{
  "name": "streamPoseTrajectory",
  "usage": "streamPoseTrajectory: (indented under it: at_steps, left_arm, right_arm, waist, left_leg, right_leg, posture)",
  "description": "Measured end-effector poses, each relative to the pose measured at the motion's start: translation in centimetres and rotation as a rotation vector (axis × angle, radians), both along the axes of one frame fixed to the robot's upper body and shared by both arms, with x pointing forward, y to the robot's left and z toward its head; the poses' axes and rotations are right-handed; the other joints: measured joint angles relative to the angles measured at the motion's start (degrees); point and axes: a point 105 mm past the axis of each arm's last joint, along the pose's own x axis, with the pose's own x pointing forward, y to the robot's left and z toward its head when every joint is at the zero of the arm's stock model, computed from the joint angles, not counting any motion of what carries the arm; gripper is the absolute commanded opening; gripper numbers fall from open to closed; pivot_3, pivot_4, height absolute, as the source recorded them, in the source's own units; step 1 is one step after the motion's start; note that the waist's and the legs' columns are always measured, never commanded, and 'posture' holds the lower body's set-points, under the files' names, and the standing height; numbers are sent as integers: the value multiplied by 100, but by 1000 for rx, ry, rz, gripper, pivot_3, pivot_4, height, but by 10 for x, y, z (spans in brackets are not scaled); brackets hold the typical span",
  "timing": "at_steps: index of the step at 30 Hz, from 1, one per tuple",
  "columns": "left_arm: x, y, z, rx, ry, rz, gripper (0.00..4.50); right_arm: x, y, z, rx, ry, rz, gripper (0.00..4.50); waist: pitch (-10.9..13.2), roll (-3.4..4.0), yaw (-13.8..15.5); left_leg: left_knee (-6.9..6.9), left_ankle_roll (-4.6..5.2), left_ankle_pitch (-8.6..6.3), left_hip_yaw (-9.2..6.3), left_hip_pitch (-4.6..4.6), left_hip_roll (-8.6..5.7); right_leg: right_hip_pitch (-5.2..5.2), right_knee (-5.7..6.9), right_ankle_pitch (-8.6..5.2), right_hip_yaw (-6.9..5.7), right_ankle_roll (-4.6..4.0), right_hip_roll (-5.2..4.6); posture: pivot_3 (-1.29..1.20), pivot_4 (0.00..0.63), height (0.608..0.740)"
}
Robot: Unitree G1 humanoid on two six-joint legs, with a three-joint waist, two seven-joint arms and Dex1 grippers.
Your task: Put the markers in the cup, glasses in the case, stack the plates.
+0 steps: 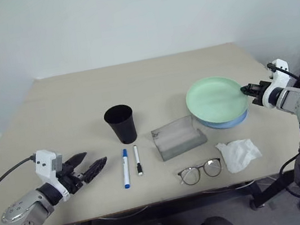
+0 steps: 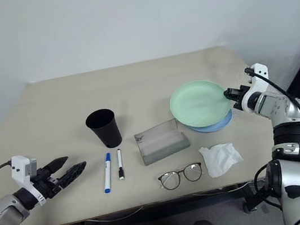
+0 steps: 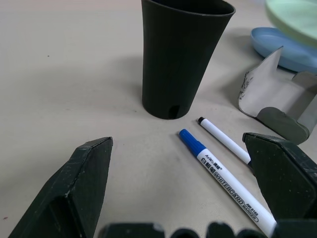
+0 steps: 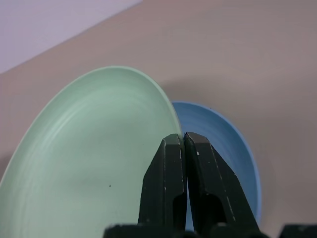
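I am stacking: my right gripper (image 1: pixel 245 90) pinches the green plate (image 1: pixel 215 99), tilted over the blue plate (image 1: pixel 232 121) near the table's right edge. Next, lower and release. Left gripper (image 1: pixel 90 164) gapes empty.

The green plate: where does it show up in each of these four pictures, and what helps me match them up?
Left eye view: green plate, right of centre, held tilted by the right gripper over the blue plate.
Right eye view: right of centre, same pose.
Left wrist view: a sliver at the top right corner.
Right wrist view: large, across the left half.
Shared landmark: the blue plate just beneath it.
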Motion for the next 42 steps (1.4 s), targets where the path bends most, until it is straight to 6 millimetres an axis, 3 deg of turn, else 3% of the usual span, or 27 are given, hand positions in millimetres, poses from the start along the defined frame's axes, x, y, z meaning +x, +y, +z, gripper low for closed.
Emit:
streamPoseTrajectory:
  at_steps: [19,23,29,33,38,42]
  left_arm:
    - [0,4,1,4,-1,20,4500]
    - [0,4,1,5,-2,20,4500]
    - [0,4,1,6,1,21,4500]
    - [0,4,1,8,5,21,4500]
    - [1,9,8,26,-15,27,4500]
    - [2,7,15,47,-28,-2,4500]
  right_arm:
    - [10,-15,-15,-79,14,-132,49]
    - [11,-12,-16,-75,17,-125,1035]
    - [11,-10,-20,-125,34,-112,3099]
    - [10,-3,-15,-185,14,-35,3099]
    - [-1,7,14,-302,-86,198,3099]
    - [-34,24,15,-407,-102,515,3099]
  waist:
    - [0,0,-4]
    - [0,0,-5]
    - [0,0,-5]
    - [0,1,-3]
    - [-1,0,3]
    - [-1,0,6]
  left_leg:
    - [0,4,3,2,0,0]
    - [0,4,3,2,0,0]
    - [0,4,3,2,1,0]
    - [-1,4,3,2,-2,0]
    - [0,5,3,0,-16,0]
    - [2,5,3,-3,-23,1]
  right_leg:
    - [1,0,2,1,3,1]
    - [1,0,2,1,3,1]
    - [0,0,2,1,3,0]
    - [-3,0,2,2,3,0]
    - [-13,0,2,-2,3,-1]
    - [-18,-2,2,-6,4,-4]
  posture:
    - [0,0,740]
    - [0,0,740]
    - [0,0,740]
    - [0,0,740]
    - [0,0,740]
    - [0,0,740]
